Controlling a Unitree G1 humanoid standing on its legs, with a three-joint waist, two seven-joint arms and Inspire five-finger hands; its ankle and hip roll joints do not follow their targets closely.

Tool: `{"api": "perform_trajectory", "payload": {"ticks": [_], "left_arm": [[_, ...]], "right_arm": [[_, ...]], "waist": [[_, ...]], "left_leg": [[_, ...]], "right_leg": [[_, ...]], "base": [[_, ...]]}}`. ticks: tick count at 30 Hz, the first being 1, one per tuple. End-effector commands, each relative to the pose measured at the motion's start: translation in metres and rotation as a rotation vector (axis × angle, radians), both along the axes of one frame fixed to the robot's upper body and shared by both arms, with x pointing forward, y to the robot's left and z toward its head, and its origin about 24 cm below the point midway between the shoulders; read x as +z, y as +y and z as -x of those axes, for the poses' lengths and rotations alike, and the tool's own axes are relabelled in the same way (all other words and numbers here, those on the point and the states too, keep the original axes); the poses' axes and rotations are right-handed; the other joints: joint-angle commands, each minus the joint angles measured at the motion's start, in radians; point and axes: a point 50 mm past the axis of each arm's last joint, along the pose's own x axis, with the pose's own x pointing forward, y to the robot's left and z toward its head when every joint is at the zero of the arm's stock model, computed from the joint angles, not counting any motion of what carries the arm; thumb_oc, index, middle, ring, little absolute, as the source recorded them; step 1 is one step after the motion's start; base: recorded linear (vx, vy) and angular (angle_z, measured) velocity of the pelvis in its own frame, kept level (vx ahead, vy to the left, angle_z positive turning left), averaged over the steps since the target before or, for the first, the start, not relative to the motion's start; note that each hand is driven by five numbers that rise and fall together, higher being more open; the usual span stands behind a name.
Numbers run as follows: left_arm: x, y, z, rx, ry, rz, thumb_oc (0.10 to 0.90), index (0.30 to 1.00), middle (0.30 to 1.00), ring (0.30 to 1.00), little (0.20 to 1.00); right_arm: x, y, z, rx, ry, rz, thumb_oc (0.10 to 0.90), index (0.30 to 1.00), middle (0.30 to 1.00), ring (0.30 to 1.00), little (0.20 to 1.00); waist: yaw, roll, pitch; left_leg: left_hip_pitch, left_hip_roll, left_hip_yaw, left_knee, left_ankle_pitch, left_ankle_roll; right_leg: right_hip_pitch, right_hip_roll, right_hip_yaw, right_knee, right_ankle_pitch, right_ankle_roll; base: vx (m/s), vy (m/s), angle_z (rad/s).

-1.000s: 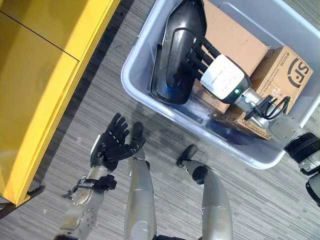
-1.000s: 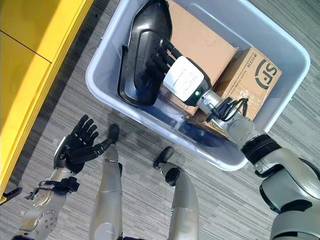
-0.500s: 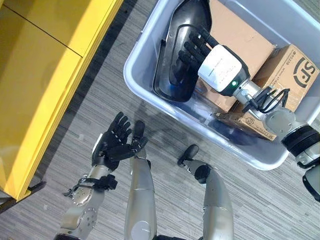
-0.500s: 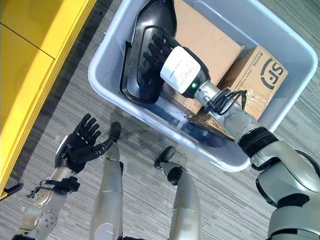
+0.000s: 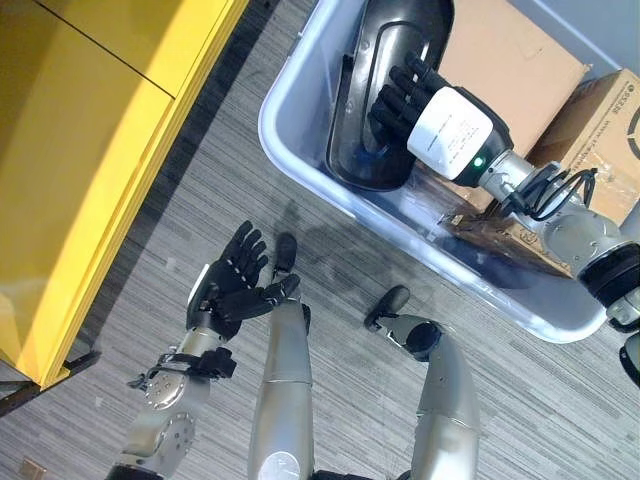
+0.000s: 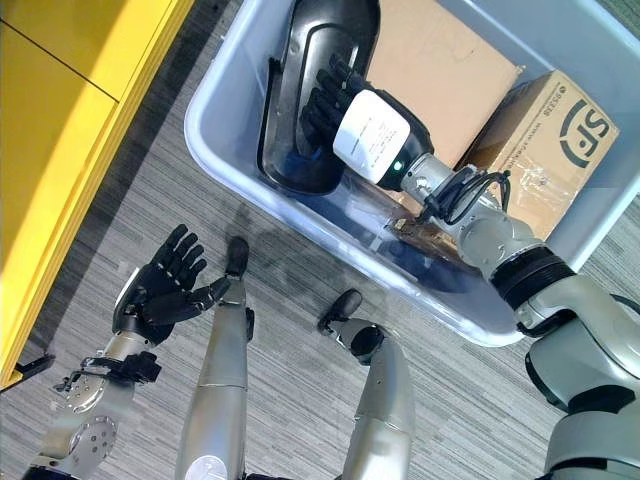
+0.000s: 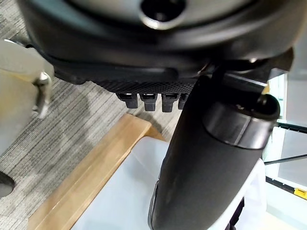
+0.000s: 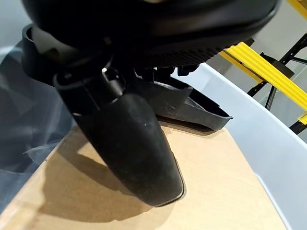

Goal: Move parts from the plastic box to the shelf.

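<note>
- Black part [image 5: 385,95], a long glossy moulded shell, lies in the plastic box [image 6: 215,120] along its left wall, beside a cardboard box [image 5: 505,60].
- Right robot hand [image 5: 405,95] rests on the shell, fingers extended across it; they do not grip it.
- Left robot hand [image 5: 235,290] hangs over the floor [image 5: 190,190], fingers spread, holding nothing.
- Yellow shelf [image 5: 80,150] stands left, across bare floor.

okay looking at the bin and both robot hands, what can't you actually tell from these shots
- Right hand: its fingers lie on the black part in the bin; they don't grip it.
- Part's top end: cut off by the eye views' edge.
- Bin floor under the boxes: covered by them.
- Shelf: just part of it shows.
- Left hand: open, empty, over the floor.
</note>
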Motion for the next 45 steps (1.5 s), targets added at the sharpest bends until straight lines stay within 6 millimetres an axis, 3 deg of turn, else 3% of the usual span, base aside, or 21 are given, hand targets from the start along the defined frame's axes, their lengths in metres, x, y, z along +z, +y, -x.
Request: {"api": "perform_trajectory", "payload": {"ticks": [1, 6, 7, 8, 9, 19, 23, 35, 41, 45], "left_arm": [[0.024, -0.013, 0.007, -0.079, -0.163, 0.059, 0.900, 1.000, 1.000, 1.000, 1.000], [0.023, -0.010, 0.011, -0.095, -0.152, 0.047, 0.900, 1.000, 1.000, 1.000, 1.000], [0.022, -0.010, 0.011, -0.098, -0.150, 0.052, 0.900, 1.000, 1.000, 1.000, 1.000], [0.021, -0.010, 0.012, -0.110, -0.138, 0.053, 0.900, 1.000, 1.000, 1.000, 1.000], [0.020, -0.012, 0.012, -0.118, -0.135, 0.052, 0.900, 1.000, 1.000, 1.000, 1.000], [0.019, -0.017, 0.012, -0.142, -0.130, 0.066, 0.900, 1.000, 1.000, 1.000, 1.000], [0.022, -0.017, 0.012, -0.151, -0.151, 0.066, 0.900, 1.000, 1.000, 1.000, 1.000], [0.026, -0.019, 0.011, -0.159, -0.183, 0.082, 0.900, 1.000, 1.000, 1.000, 1.000], [0.027, -0.022, 0.012, -0.170, -0.203, 0.096, 0.900, 1.000, 1.000, 1.000, 1.000], [0.030, -0.025, 0.012, -0.173, -0.227, 0.103, 0.900, 1.000, 1.000, 1.000, 1.000]], "right_arm": [[0.029, -0.009, -0.007, -0.102, -0.021, -0.032, 0.900, 1.000, 1.000, 1.000, 1.000], [0.030, -0.026, -0.012, -0.209, 0.032, -0.135, 0.900, 1.000, 1.000, 1.000, 1.000], [0.030, -0.029, -0.012, -0.212, 0.036, -0.163, 0.712, 0.736, 0.736, 0.736, 0.736], [0.033, -0.032, -0.013, -0.213, 0.048, -0.199, 0.612, 0.596, 0.596, 0.596, 0.596], [0.034, -0.032, -0.013, -0.209, 0.054, -0.210, 0.400, 0.300, 0.300, 0.300, 0.300], [0.035, -0.029, -0.017, -0.153, 0.070, -0.263, 0.400, 0.300, 0.300, 0.300, 0.300], [0.015, -0.041, -0.019, -0.172, 0.109, -0.274, 0.400, 0.300, 0.300, 0.300, 0.300], [0.005, -0.045, -0.021, -0.170, 0.114, -0.332, 0.400, 0.300, 0.300, 0.300, 0.300], [-0.004, -0.045, -0.020, -0.141, 0.124, -0.407, 0.400, 0.300, 0.300, 0.300, 0.300], [-0.015, -0.047, -0.016, -0.103, 0.123, -0.545, 0.400, 0.300, 0.300, 0.300, 0.300]], "waist": [[0.039, 0.091, -0.010], [0.049, 0.098, -0.010], [0.049, 0.097, -0.010], [0.049, 0.097, -0.010], [0.048, 0.098, -0.010], [0.047, 0.113, -0.010], [0.044, 0.122, -0.010], [0.048, 0.159, -0.010], [0.039, 0.155, -0.010], [0.022, 0.145, -0.010]], "left_leg": [[-0.071, 0.026, 0.039, 0.145, -0.034, 0.071], [-0.141, -0.006, 0.007, 0.293, -0.105, 0.099], [-0.149, -0.008, 0.004, 0.310, -0.114, 0.103], [-0.160, -0.016, -0.001, 0.342, -0.131, 0.112], [-0.165, -0.018, -0.004, 0.356, -0.138, 0.115], [-0.150, -0.019, 0.007, 0.356, -0.150, 0.122], [-0.114, -0.016, 0.023, 0.307, -0.132, 0.117], [-0.014, -0.002, 0.074, 0.132, -0.039, 0.085], [0.053, 0.007, 0.094, 0.043, -0.007, 0.070], [0.142, 0.012, 0.127, -0.025, 0.002, 0.063]], "right_leg": [[0.014, 0.019, 0.053, 0.106, 0.024, 0.085], [-0.031, 0.007, 0.065, 0.185, -0.015, 0.065], [-0.037, 0.008, 0.067, 0.197, -0.022, 0.063], [-0.045, 0.011, 0.072, 0.214, -0.030, 0.058], [-0.049, 0.011, 0.075, 0.221, -0.033, 0.057], [-0.041, 0.015, 0.088, 0.198, -0.021, 0.059], [-0.012, 0.025, 0.087, 0.151, 0.000, 0.060], [0.072, 0.039, 0.084, 0.013, 0.057, 0.076], [0.135, 0.059, 0.084, -0.080, 0.086, 0.083], [0.214, 0.074, 0.085, -0.156, 0.111, 0.093]], "base": [[0.06, 0.001, 0.08], [0.07, -0.021, 0.00], [0.07, -0.012, 0.03], [0.06, 0.002, -0.05], [0.04, 0.007, -0.11], [0.00, 0.026, 0.07], [-0.02, 0.048, 0.10], [-0.05, 0.057, -0.03], [-0.06, 0.046, -0.01], [-0.04, 0.063, -0.04]]}}
